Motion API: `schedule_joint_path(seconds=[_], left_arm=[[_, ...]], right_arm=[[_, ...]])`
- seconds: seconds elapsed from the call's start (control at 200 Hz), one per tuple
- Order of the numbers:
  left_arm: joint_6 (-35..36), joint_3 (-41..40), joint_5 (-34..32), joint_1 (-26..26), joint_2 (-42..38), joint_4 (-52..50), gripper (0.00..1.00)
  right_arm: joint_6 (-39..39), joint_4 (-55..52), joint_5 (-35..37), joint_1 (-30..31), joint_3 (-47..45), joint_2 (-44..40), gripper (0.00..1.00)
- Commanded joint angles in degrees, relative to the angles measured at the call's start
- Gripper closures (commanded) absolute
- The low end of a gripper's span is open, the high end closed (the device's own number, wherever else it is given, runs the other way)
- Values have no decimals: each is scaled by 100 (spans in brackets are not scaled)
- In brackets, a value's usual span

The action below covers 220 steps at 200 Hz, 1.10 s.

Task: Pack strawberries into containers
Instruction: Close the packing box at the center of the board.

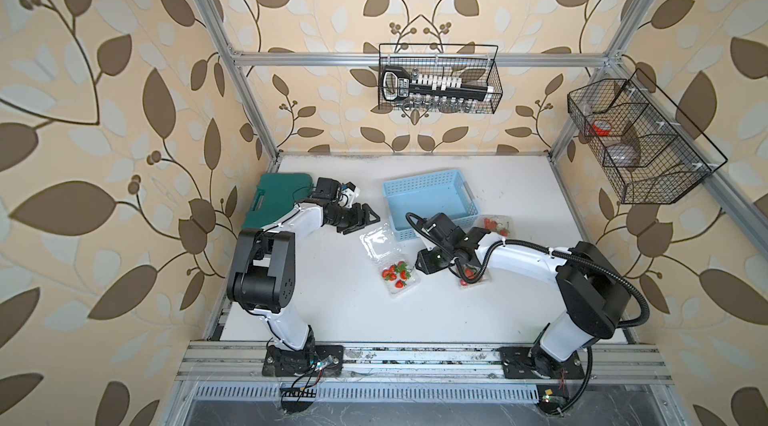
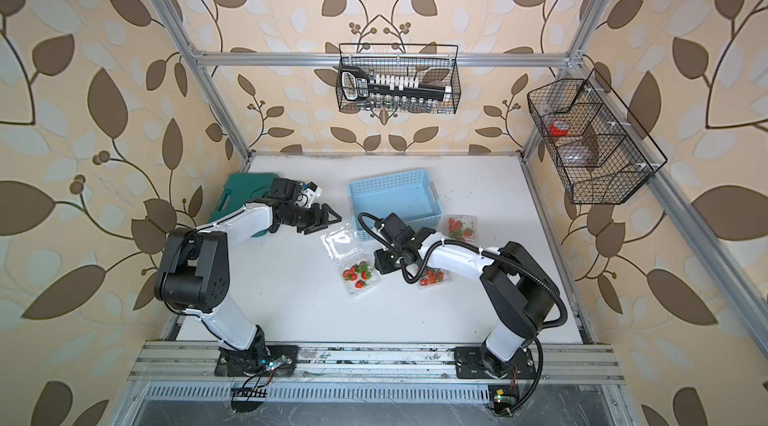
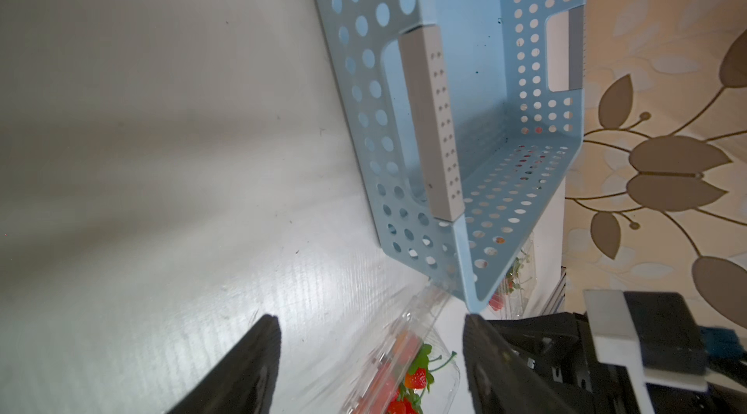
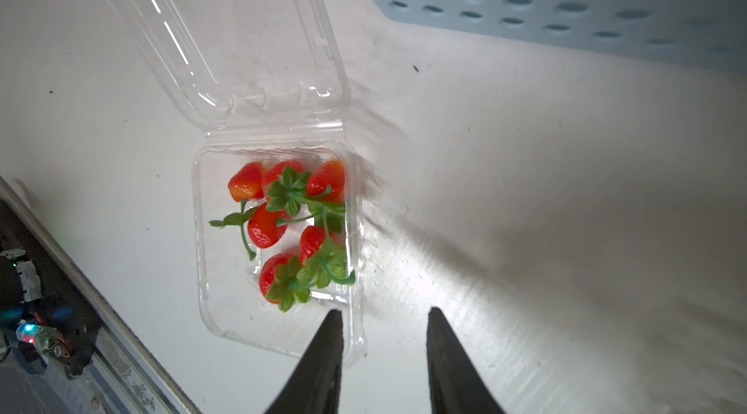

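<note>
Three clear containers lie on the white table. One container [image 1: 394, 290] [image 4: 226, 311] lies with its lid [image 4: 226, 28] flat open and holds several strawberries [image 1: 395, 272] [image 4: 266, 226]. My right gripper [image 1: 419, 265] [image 4: 384, 311] is open at this container's near corner, one finger over its rim and the other outside it, holding nothing. A second container [image 1: 471, 278] with strawberries is mostly hidden under my right arm. The third container [image 1: 496, 225] sits beside the basket with berries inside. My left gripper [image 1: 368, 216] [image 3: 370, 317] hangs open and empty near the open lid.
A light blue perforated basket [image 1: 430, 203] [image 3: 465, 88] stands behind the containers, close to both grippers. A dark green tool case [image 1: 274, 199] lies at the back left under my left arm. Two black wire baskets [image 1: 440, 78] [image 1: 636, 141] hang on the frame above the table.
</note>
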Motion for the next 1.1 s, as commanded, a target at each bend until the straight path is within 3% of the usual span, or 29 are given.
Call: schedule_joint_path(seconds=[0.0, 0.365, 1.095], left_arm=[[63, 38, 434, -118, 63, 186, 27], [106, 29, 548, -269, 129, 177, 27], [216, -447, 439, -871, -1259, -438, 27]], right_arm=[[81, 93, -131, -20, -96, 93, 65], [120, 164, -225, -50, -165, 111, 65], [382, 295, -305, -178, -670, -292, 65]])
